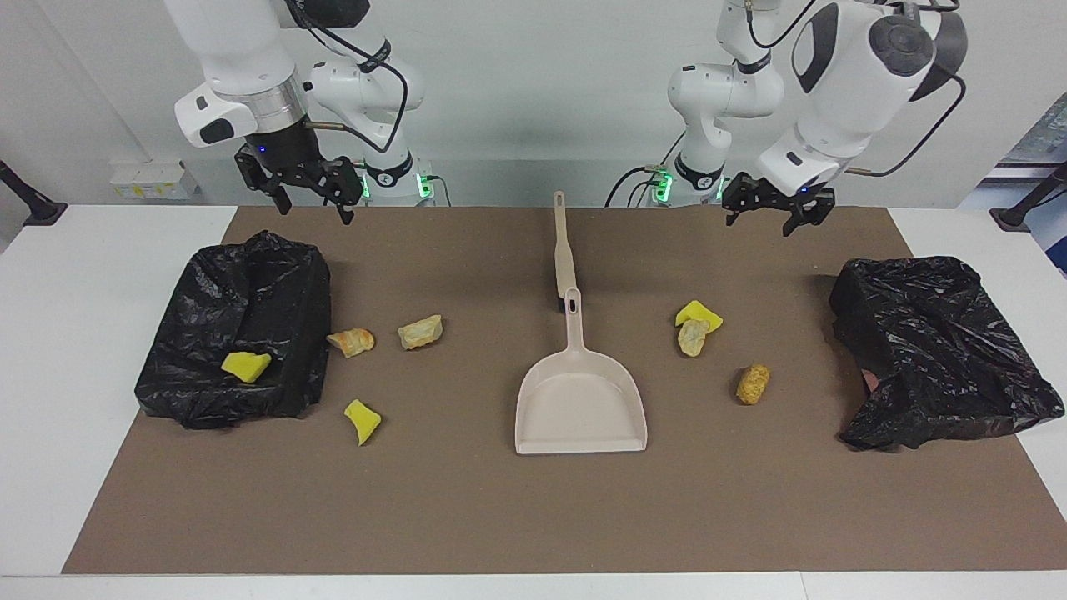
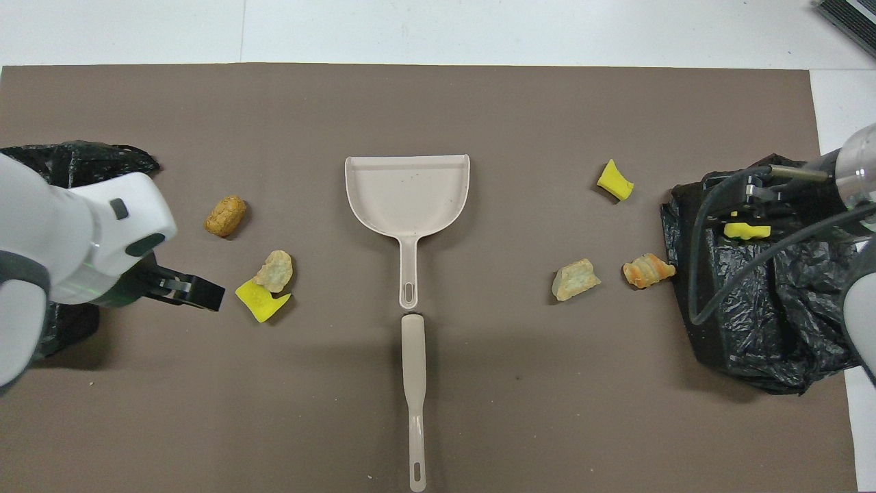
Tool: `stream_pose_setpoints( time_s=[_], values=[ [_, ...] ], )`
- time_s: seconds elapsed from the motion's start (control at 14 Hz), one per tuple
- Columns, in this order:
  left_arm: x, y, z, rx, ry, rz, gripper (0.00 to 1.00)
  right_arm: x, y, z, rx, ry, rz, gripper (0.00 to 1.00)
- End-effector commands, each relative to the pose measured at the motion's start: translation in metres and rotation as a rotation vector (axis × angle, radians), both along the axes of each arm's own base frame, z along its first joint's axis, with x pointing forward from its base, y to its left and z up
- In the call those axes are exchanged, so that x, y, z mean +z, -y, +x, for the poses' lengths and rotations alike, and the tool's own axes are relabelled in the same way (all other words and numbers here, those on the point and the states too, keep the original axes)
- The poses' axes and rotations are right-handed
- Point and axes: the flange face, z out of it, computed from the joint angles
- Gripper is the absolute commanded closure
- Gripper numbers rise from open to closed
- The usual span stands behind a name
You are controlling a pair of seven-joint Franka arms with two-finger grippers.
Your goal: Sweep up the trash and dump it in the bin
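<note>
Several trash lumps lie on the brown mat. Toward the right arm's end are a yellow wedge (image 1: pixel 362 420), an orange-tan chunk (image 1: pixel 351 341) and a pale chunk (image 1: pixel 419 331). Another yellow wedge (image 1: pixel 246 365) lies inside the black-lined bin (image 1: pixel 283 275) there. Toward the left arm's end are a yellow wedge (image 1: pixel 698 314) touching a pale chunk (image 1: pixel 692 337), and an orange-brown lump (image 1: pixel 753 383). A beige dustpan (image 1: pixel 579 400) lies mid-table, with the brush (image 1: pixel 565 250) just nearer the robots. My right gripper (image 1: pixel 313 207) hangs open above the bin's near edge. My left gripper (image 1: pixel 760 221) is open and raised over the mat.
A second black-lined bin (image 1: pixel 942 333) stands at the left arm's end of the mat. White table (image 1: pixel 83 333) shows around the brown mat. In the overhead view the left gripper (image 2: pixel 198 293) sits beside the yellow wedge (image 2: pixel 261 301).
</note>
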Motion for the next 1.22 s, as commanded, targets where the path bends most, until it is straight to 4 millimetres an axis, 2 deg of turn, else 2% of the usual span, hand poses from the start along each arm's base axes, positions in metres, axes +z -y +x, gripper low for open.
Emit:
stream_pose_setpoints(
  time_s=[0.0,0.14,0.29,0.43,0.57,0.72,0.86,1.0,1.08,1.15],
  values=[
    [-0.027,0.022,-0.039,-0.030,-0.003,-0.050,0.00,-0.002,-0.006,0.000,0.031,0.001,0.017,0.00],
    [-0.044,0.051,-0.055,-0.063,-0.030,-0.047,0.00,-0.001,-0.014,0.003,0.032,0.032,0.021,0.00],
    [-0.061,0.092,-0.077,-0.030,-0.029,-0.037,0.00,-0.005,-0.020,0.011,0.041,0.064,0.037,0.00],
    [-0.084,0.127,-0.103,-0.014,-0.026,-0.022,0.00,-0.020,-0.039,0.018,0.072,0.065,0.042,0.00],
    [-0.106,0.160,-0.126,0.033,-0.022,-0.014,0.00,-0.035,-0.071,0.019,0.111,0.063,0.047,0.00],
    [-0.138,0.195,-0.159,0.084,-0.006,-0.005,0.00,-0.049,-0.098,0.021,0.091,0.059,0.053,0.00],
    [-0.161,0.214,-0.189,0.107,0.014,-0.006,0.00,-0.059,-0.135,0.013,0.116,0.039,0.052,0.00],
    [-0.180,0.234,-0.211,0.150,0.025,-0.003,0.00,-0.086,-0.171,0.019,0.083,0.031,0.059,0.02],
    [-0.191,0.248,-0.224,0.167,0.029,0.001,0.00,-0.103,-0.198,0.019,0.073,0.029,0.058,0.05],
    [-0.200,0.252,-0.231,0.183,0.037,-0.005,0.00,-0.121,-0.227,0.016,0.072,0.016,0.057,0.13]
  ],
)
